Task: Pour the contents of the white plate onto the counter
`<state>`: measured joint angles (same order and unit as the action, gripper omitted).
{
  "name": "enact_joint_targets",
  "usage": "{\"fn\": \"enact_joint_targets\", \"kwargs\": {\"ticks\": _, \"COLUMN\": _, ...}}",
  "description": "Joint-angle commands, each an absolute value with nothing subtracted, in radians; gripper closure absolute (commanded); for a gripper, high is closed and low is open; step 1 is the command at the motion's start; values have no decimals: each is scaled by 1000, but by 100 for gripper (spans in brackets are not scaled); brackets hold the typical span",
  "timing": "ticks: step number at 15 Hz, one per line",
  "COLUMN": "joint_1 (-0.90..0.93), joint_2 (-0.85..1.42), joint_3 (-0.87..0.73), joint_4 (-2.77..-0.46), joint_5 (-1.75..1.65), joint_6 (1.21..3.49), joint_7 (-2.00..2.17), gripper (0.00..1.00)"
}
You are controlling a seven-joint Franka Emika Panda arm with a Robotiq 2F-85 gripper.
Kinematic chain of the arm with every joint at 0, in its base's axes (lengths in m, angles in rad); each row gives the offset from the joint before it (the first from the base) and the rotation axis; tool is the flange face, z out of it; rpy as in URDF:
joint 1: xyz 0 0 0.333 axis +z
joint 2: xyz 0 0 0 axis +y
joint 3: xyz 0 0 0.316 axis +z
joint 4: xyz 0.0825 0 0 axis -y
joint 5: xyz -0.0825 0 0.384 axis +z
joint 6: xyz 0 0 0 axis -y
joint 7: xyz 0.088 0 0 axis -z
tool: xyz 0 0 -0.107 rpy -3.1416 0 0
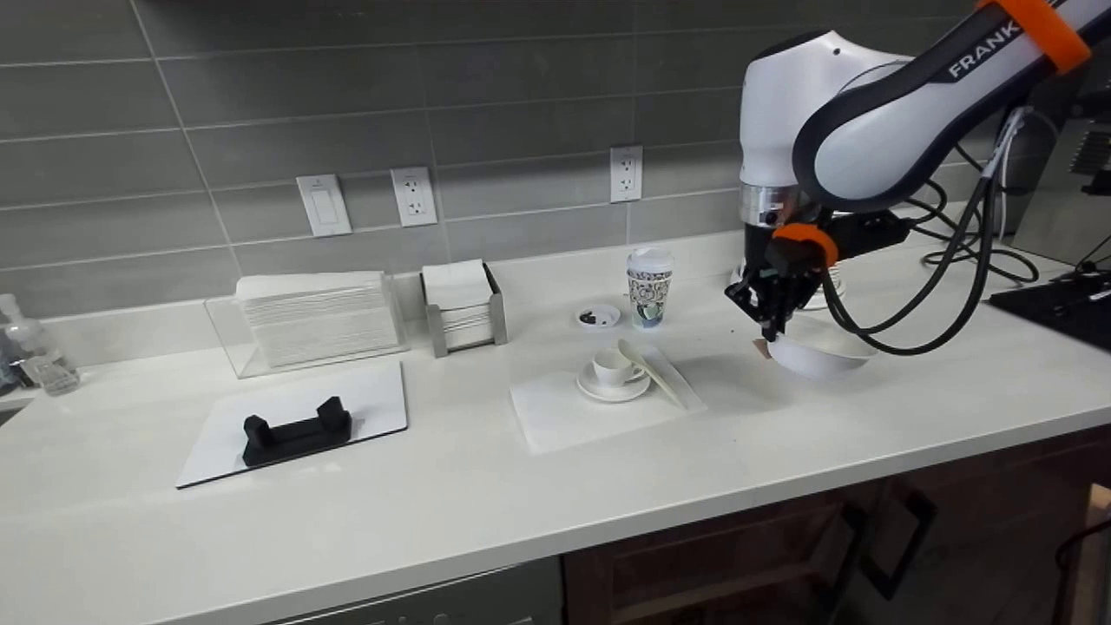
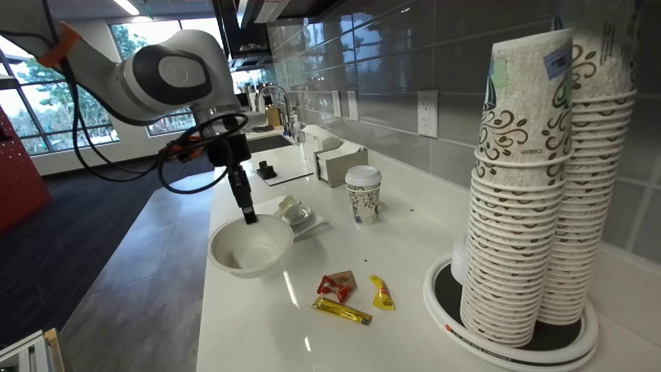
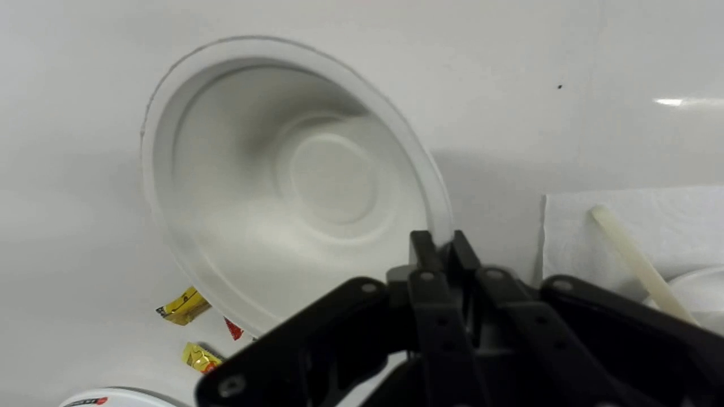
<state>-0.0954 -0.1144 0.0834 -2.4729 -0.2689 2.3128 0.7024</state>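
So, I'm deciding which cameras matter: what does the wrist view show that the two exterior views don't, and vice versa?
Only the wrist view: the ringed bottom inside the bowl, and both fingertips, one each side of its rim.
Only the exterior views: the lidded paper cup, the napkin holder and a wall outlet.
Shared: the bowl itself, the gripper holding its rim, and the spoon.

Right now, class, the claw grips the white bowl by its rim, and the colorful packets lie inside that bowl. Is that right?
No: the colorful packets lie on the counter, not inside the white bowl, as an exterior view shows. The claw does grip the bowl by its rim.
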Motion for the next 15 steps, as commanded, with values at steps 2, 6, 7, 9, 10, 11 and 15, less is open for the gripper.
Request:
{"fn": "enact_joint_targets", "kwargs": {"ticks": 2, "joint_1": -52, "joint_2": -21, "joint_3": 89, "joint_4": -2408, "joint_5": -351, "joint_6": 2304, "joint_7": 841, "gripper": 98}}
{"fn": "enact_joint_targets", "kwargs": {"ticks": 6, "joint_1": -14, "joint_2": 59, "joint_3": 74, "joint_4": -2357, "joint_5": -390, "joint_6": 2297, "joint_7": 912, "gripper": 98}}
{"fn": "enact_joint_targets", "kwargs": {"ticks": 7, "joint_1": -6, "joint_2": 79, "joint_3": 70, "joint_4": -2345, "joint_5": -396, "joint_6": 2301, "joint_7": 926, "gripper": 98}}
{"fn": "enact_joint_targets", "kwargs": {"ticks": 9, "joint_1": 11, "joint_2": 121, "joint_3": 58, "joint_4": -2317, "joint_5": -405, "joint_6": 2307, "joint_7": 944, "gripper": 98}}
{"fn": "enact_joint_targets", "kwargs": {"ticks": 10, "joint_1": 19, "joint_2": 141, "joint_3": 52, "joint_4": -2305, "joint_5": -404, "joint_6": 2313, "joint_7": 945, "gripper": 98}}
{"fn": "enact_joint_targets", "kwargs": {"ticks": 11, "joint_1": 26, "joint_2": 161, "joint_3": 46, "joint_4": -2291, "joint_5": -403, "joint_6": 2315, "joint_7": 946, "gripper": 98}}
{"fn": "enact_joint_targets", "kwargs": {"ticks": 15, "joint_1": 65, "joint_2": 234, "joint_3": 13, "joint_4": -2230, "joint_5": -429, "joint_6": 2305, "joint_7": 985, "gripper": 98}}
